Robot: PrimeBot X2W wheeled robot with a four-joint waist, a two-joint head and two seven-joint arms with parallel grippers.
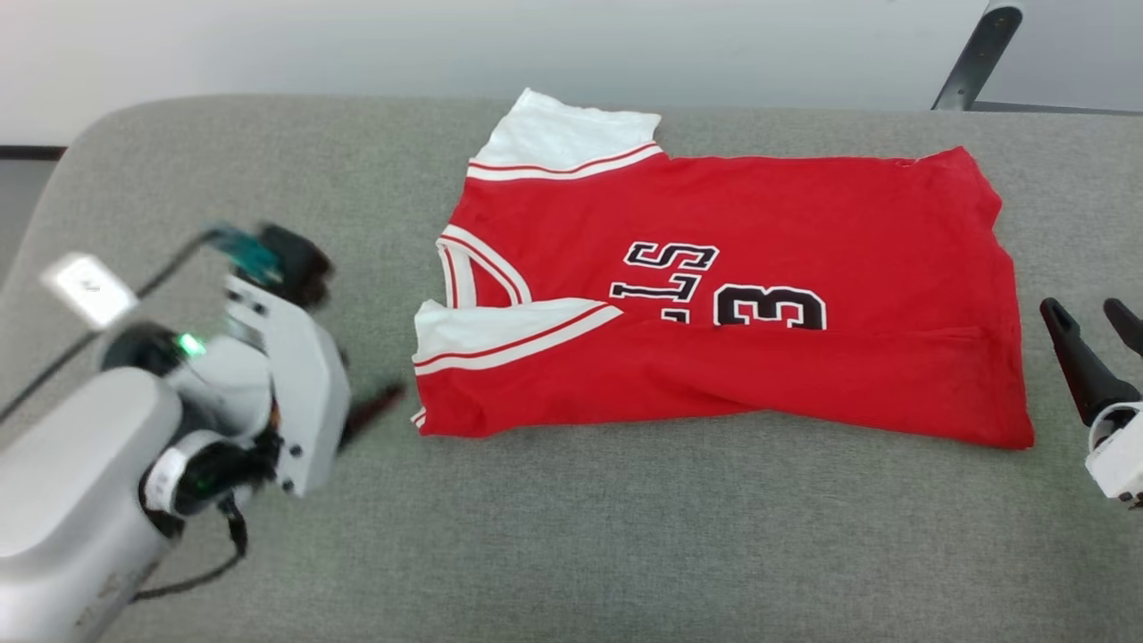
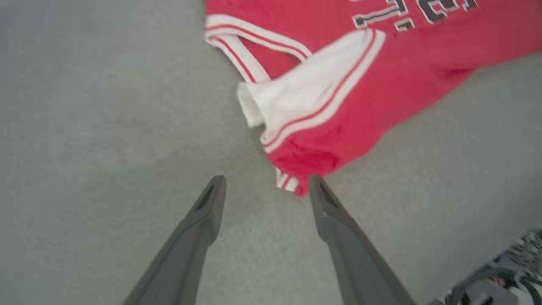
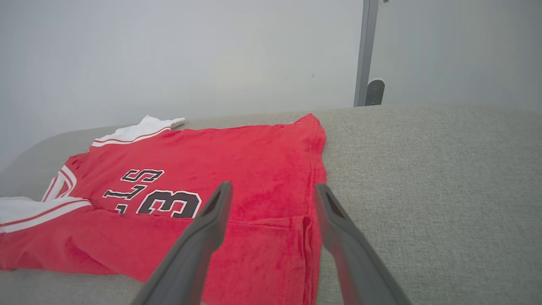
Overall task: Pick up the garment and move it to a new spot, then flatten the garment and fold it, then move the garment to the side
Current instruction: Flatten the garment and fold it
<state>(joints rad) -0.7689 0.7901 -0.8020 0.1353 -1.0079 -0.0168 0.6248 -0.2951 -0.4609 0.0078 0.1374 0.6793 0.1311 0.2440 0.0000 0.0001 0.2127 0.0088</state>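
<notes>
Both wide apart, empty: left end effector (image 2: 266, 180) perhaps against the garment (image 1: 786, 210), right end effector (image 3: 273, 186) clear.

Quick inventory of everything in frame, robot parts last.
Bright red soft short-sleeved shirt with white sleeves and striped trim: one, red and white with black print, lying partly folded mid-surface.
Grey woven fabric surface: one, grey, under the shirt.
Pale wall: one, off-white, behind the surface.
Grey metal post: one, grey, against the wall, far right.
Left gripper: one, dark fingers, open, by the shirt's collar-end corner.
Right gripper: one, dark fingers, open, at the shirt's hem end.
Left forearm: one, pale grey, head view's lower left.
</notes>
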